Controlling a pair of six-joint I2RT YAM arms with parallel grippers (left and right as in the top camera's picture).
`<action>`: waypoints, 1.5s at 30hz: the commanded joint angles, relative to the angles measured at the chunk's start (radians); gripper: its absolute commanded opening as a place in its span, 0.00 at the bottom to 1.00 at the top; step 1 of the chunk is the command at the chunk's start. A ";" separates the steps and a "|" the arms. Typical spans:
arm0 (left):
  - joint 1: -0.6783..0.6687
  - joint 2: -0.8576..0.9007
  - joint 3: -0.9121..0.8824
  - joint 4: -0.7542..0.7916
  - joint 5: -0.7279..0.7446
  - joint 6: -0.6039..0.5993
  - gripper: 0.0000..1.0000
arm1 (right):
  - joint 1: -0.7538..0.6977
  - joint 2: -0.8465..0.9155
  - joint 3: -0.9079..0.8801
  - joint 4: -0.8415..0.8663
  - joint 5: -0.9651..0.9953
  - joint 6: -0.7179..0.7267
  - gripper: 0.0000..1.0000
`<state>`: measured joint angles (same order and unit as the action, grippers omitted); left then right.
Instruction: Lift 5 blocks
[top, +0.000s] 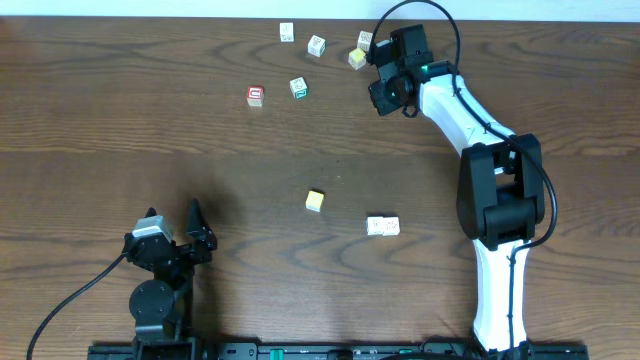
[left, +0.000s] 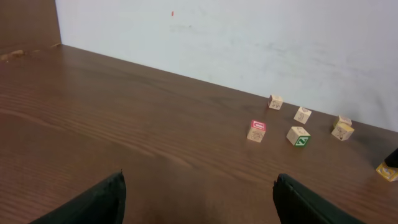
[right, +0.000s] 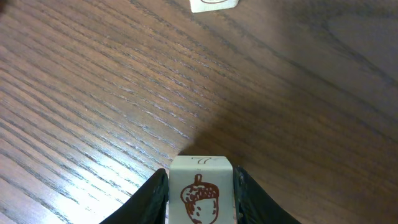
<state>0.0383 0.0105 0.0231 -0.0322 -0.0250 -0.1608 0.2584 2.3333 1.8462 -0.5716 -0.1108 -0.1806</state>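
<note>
Right wrist view: the right claw (right: 200, 191) is closing on the acorn-marked block (right: 199, 167), its fingers at opposite faces; another block (right: 213, 4) lies well ahead.

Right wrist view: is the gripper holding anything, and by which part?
Not yet: the right gripper is closing on a whitish block with an acorn picture, toward its two opposite side faces. The left gripper is open and empty.

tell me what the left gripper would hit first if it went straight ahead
Likely nothing: the left gripper, open, points across bare table toward the back wall. The red-bordered block sits off to its right, though depth is unclear.
</note>
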 joint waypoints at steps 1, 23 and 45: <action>0.005 -0.006 -0.019 -0.039 -0.011 -0.006 0.76 | -0.003 0.014 0.019 -0.003 0.010 0.008 0.32; 0.004 -0.006 -0.019 -0.039 -0.012 -0.006 0.76 | -0.002 0.014 0.018 -0.024 0.034 0.032 0.17; 0.004 -0.006 -0.019 -0.039 -0.011 -0.005 0.76 | -0.008 -0.538 0.019 -0.344 0.088 0.149 0.01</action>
<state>0.0383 0.0101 0.0231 -0.0322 -0.0250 -0.1612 0.2584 1.9182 1.8515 -0.8478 -0.0750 -0.0788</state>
